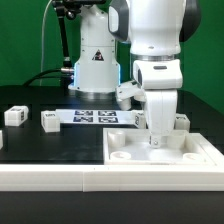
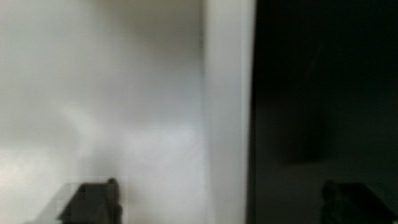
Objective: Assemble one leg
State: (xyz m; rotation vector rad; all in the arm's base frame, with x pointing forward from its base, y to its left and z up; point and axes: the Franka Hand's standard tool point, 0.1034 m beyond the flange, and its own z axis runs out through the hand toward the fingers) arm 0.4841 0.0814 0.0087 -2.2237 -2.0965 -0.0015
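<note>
The end effector (image 1: 157,133) hangs straight down over the big white panel (image 1: 200,150), which lies at the surface's (image 1: 50,145) front corner on the exterior view's right. Its tips are low, right at the panel's top face, though I cannot tell whether they touch it. In the wrist view the two fingers (image 2: 89,200) stand wide apart, with nothing gripped between them, only a blurred pale face and a dark band.

The closest leg (image 1: 180,122) lies on its side on the surface just behind the panel's far edge, beside the end effector and apart from it. A second leg (image 1: 48,119) sits at the marker board's (image 1: 95,117) end on the exterior view's left. A third leg (image 1: 14,116) lies by the surface's edge on that same side, well apart from the arm. A low white rail (image 1: 50,178) runs along the front edge.
</note>
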